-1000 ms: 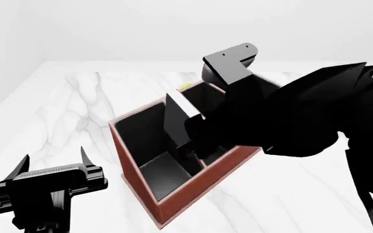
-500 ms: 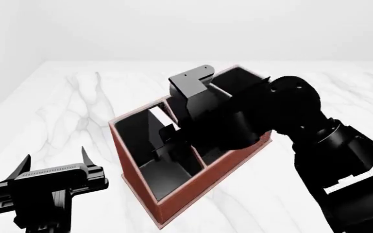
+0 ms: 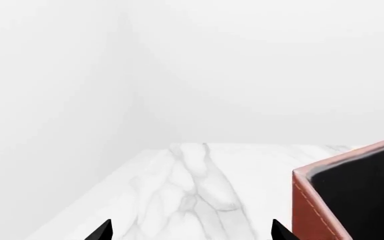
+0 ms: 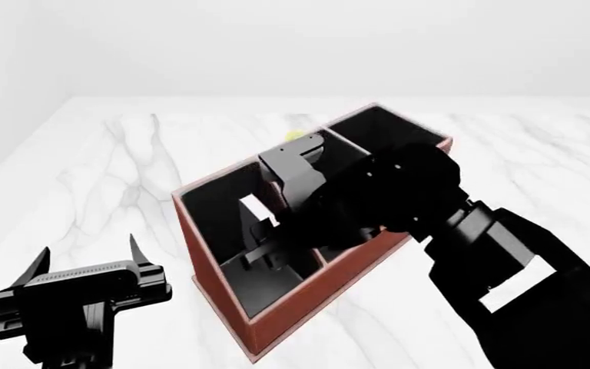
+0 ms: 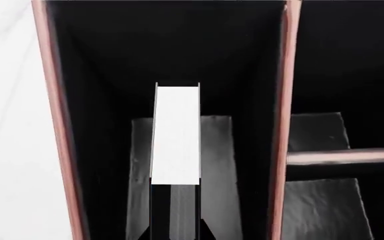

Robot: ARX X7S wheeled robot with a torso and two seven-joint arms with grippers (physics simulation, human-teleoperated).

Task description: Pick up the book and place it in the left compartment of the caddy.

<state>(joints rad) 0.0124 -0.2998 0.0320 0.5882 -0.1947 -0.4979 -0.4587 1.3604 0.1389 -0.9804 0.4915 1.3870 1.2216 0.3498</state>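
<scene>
The right gripper is reaching down into the caddy, its jaws clenched on the book, which is standing on edge between them with its white page edge facing the wrist camera. The book is sitting inside the left compartment, the long black-lined bay, with that bay's reddish-brown outer wall to one side of the jaws and the divider wall to the other; the grey floor of the bay is showing just beyond the book's end. Whether the book's lower edge is touching that floor is hard to tell from these views. Past the divider, the two small split sections are lying beside the jaws. In the head view, the tall square section is rising beyond the right arm. The left gripper is hovering over the marble table, well apart from the caddy's near corner, its jaws spread and holding nothing; in its wrist view, only the two fingertips are showing.
</scene>
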